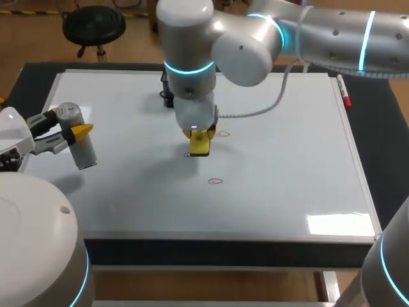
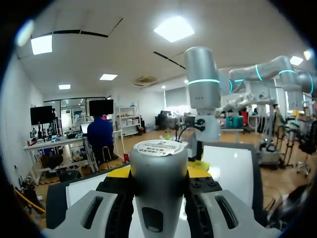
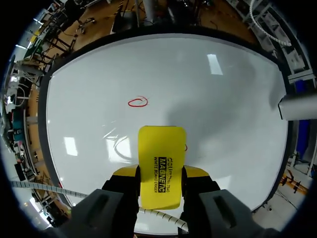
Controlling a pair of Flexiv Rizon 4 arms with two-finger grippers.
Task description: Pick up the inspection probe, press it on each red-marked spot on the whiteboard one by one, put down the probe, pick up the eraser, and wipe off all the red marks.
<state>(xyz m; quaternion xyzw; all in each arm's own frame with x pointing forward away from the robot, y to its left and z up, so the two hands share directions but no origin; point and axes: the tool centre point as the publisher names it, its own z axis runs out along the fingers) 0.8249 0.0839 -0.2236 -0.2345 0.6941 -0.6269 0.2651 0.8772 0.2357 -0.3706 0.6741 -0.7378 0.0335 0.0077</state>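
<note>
the right gripper point(image 3: 159, 174) pinches a flat yellow eraser point(image 3: 161, 158), held low at the big white board point(image 1: 287, 173), with one red ring point(image 3: 137, 102) just ahead. the left gripper point(image 2: 159, 172) pinches a grey round metal probe point(image 2: 159, 151) over the board's left side.

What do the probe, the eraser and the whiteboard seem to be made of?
The probe: likely metal or grey plastic, matte silver sheen. The eraser: probably hard plastic shell, smooth bright yellow with print. The whiteboard: glossy white coated surface; ceiling lights reflect in it.
</note>
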